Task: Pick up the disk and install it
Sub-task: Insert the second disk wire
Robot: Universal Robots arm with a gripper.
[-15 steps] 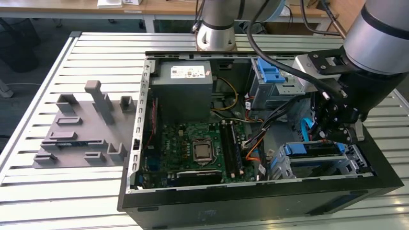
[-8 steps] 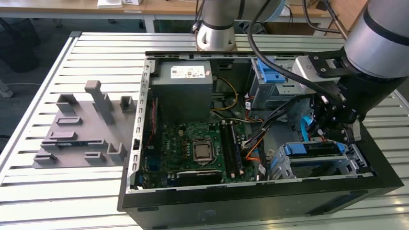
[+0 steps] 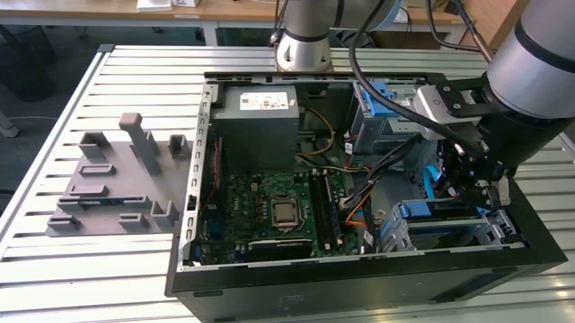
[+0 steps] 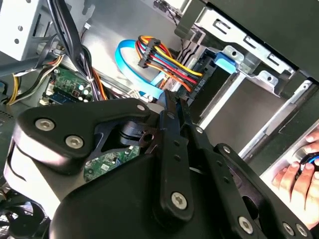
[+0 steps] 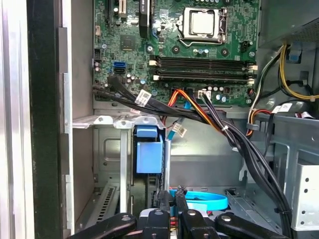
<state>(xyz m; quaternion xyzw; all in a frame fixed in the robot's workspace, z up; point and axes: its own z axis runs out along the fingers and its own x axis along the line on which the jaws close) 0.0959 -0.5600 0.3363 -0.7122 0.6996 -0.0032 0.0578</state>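
Observation:
The disk [image 3: 440, 210] sits in the drive cage at the open computer case's front corner, on the exterior view's right, and its blue side rail faces up. In the first wrist view that blue rail [image 5: 148, 157] stands between the cage's metal guides. My gripper [image 3: 481, 195] hangs inside the case just above and beside the cage. Its fingers [image 5: 163, 200] are pressed close together with seemingly something thin between them. In the second wrist view the gripper [image 4: 175, 107] points at a black connector with coloured wires [image 4: 192, 82] at the cage's end.
A grey power-supply box [image 3: 260, 114] fills the case's far corner, with the motherboard [image 3: 279, 208] below it. Cable bundles [image 5: 234, 134] and a blue flat cable [image 5: 204, 201] cross near the cage. A grey fixture [image 3: 117, 182] lies on the slatted table. A person's hand [image 4: 304, 174] shows outside the case.

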